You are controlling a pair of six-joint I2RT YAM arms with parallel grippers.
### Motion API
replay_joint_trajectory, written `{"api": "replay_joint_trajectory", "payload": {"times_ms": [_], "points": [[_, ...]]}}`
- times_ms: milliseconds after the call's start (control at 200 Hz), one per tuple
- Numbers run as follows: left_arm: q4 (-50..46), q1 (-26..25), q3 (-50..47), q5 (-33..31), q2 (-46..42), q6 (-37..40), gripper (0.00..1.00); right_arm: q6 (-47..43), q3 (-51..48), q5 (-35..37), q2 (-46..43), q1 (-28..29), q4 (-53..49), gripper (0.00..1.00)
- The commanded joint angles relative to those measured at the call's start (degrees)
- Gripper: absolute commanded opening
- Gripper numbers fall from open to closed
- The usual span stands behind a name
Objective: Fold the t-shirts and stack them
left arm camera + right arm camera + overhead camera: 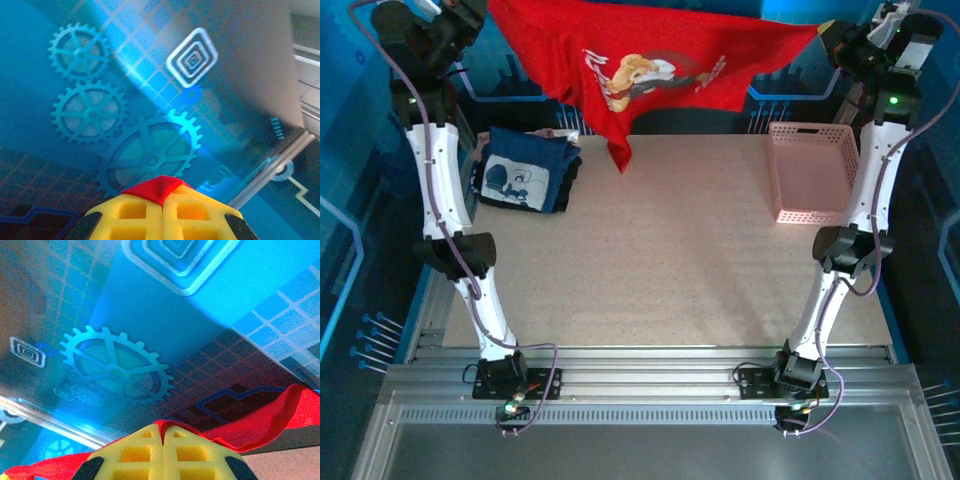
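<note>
Speckled beige table (670, 270) between blue walls (135, 55)
Gear prints (150, 150) glow on the walls; aluminium rails (650, 385) line the table's near edge.

Left arm (438, 170), right arm (868, 190): white link shells, black joint housings | black bases (505, 378) | purple-grey cables (442, 225) along links | green indicator lights (893, 100) | left gripper (162, 194), right gripper (163, 434): yellow fingers (135, 215), square recesses, black corner pads
</note>
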Motion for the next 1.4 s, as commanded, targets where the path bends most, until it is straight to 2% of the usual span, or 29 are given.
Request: {"api": "replay_joint_trajectory", "payload": {"times_ms": [0,55,100,200,300,390,425,475,600,645,690,705,730,775,810,875,1025,1035,1045,1135,1236,1396], "points": [[6.8,3.7,-3.4,7.5,-6.4,2.6,0.00,-10.0,-4.7,-0.1,-5.5,-2.0,-8.8,0.00],[7.9,3.8,-10.3,12.5,-9.1,2.9,0.00,-14.3,-12.6,-0.7,-8.8,-1.9,-12.8,0.00],[6.9,3.4,-18.3,14.2,-12.5,4.3,0.00,-18.1,-21.9,-0.6,-12.9,-1.6,-14.1,0.00],[8.6,1.8,-47.1,14.0,-25.6,9.1,0.00,-24.7,-47.5,2.0,-24.4,-1.3,-11.2,0.00],[6.7,0.8,-76.1,9.5,-38.8,15.1,0.00,-25.1,-72.4,2.8,-34.3,-2.8,-5.7,0.00],[0.0,1.4,-96.3,5.0,-48.3,17.1,0.00,-25.7,-89.0,4.8,-40.6,-3.9,-4.9,0.00],[-2.8,1.4,-103.8,1.4,-51.9,18.1,0.00,-26.2,-94.5,5.0,-42.4,-4.6,-4.5,0.00],[-8.0,1.8,-112.6,-4.2,-56.8,18.3,0.00,-27.1,-100.5,7.8,-44.4,-5.9,-6.1,0.00],[-14.9,2.2,-127.0,-11.2,-64.1,17.1,0.00,-30.3,-110.9,12.8,-47.0,-10.2,-9.4,0.00],[-16.4,2.2,-129.8,-12.8,-64.8,15.7,0.00,-30.4,-114.3,13.8,-47.4,-13.0,-9.8,0.01],[-18.6,2.2,-131.7,-16.4,-64.9,13.6,0.01,-30.2,-116.6,14.4,-47.8,-14.6,-9.5,0.11],[-19.3,2.2,-132.3,-17.8,-64.8,13.0,0.06,-30.2,-117.3,14.5,-47.9,-15.0,-9.3,0.16],[-20.2,2.3,-132.9,-19.4,-64.6,12.0,0.20,-30.3,-118.2,14.6,-47.9,-15.5,-9.1,0.23],[-21.5,2.3,-133.1,-20.4,-64.4,10.8,0.51,-30.0,-119.3,13.7,-47.4,-16.2,-8.9,0.43],[-23.5,2.3,-132.8,-21.8,-64.5,9.6,0.62,-30.1,-119.7,12.8,-46.9,-16.5,-9.0,0.53],[-27.5,2.3,-130.9,-25.0,-65.1,8.5,0.69,-30.0,-119.4,13.4,-46.5,-17.0,-10.8,0.60],[-34.0,1.8,-122.5,-26.0,-66.1,8.1,0.84,-29.0,-117.0,14.9,-51.5,-18.5,-14.8,0.70],[-34.1,1.7,-122.1,-25.9,-66.0,8.0,0.95,-28.8,-116.8,14.8,-52.0,-18.5,-14.9,0.71],[-34.2,1.6,-121.6,-25.7,-66.0,8.0,0.98,-28.7,-116.7,14.7,-52.5,-18.5,-15.0,0.72],[-34.8,1.2,-117.3,-24.2,-65.4,6.6,0.99,-27.7,-114.9,13.1,-56.8,-18.4,-16.7,0.77],[-36.3,0.1,-111.3,-27.5,-65.4,6.8,0.99,-27.4,-112.8,9.2,-59.3,-17.5,-17.7,0.81],[-27.9,-3.8,-106.8,-25.5,-62.7,10.2,0.99,-28.6,-109.2,7.2,-58.8,-11.3,-17.6,0.82]]}}
